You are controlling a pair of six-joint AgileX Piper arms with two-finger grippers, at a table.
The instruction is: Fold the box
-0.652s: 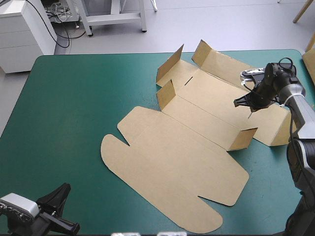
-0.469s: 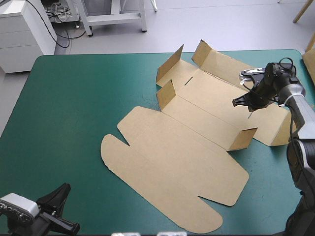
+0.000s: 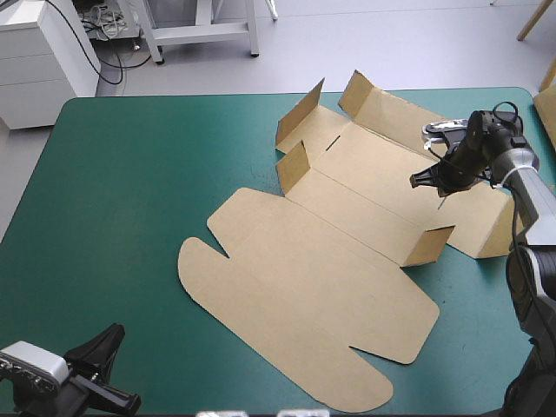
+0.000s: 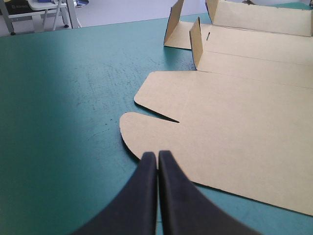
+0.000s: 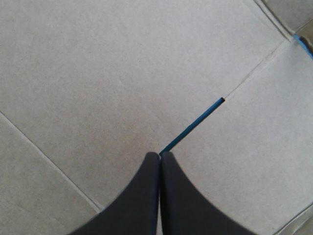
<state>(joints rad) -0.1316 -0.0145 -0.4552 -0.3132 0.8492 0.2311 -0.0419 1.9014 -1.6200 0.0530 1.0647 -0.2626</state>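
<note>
The box [image 3: 330, 261] lies opened out as a flat brown sheet on the bench [image 3: 130, 191]. It runs slantwise from the middle of the near edge up to the far right corner. Its lid [image 3: 287, 330], with rounded corners, is toward the near edge, and a few short flaps [image 3: 294, 165] toward the far end already stand up.

The right gripper [image 5: 160, 154] is over the panel by the far right corner, closed to a single point and holding nothing. Its tip is just short of a narrow slot [image 5: 193, 126] cut along a crease. Whether the tip rests on the board or hangs just above it is hard to tell from these views. The left gripper [image 4: 157, 154] sits at the near left corner, likewise closed and empty, aimed at the lid's rounded corner.

The step in hand looks like raising a wall at the far right end. To do it well, the closed point should slip under a free edge rather than press on the flat panel. It should then sweep inward along the crease, so the board bends on its score and not across it. The sheet is light and unpinned and may slide, so the left gripper pressing on the lid would steady it.
</note>
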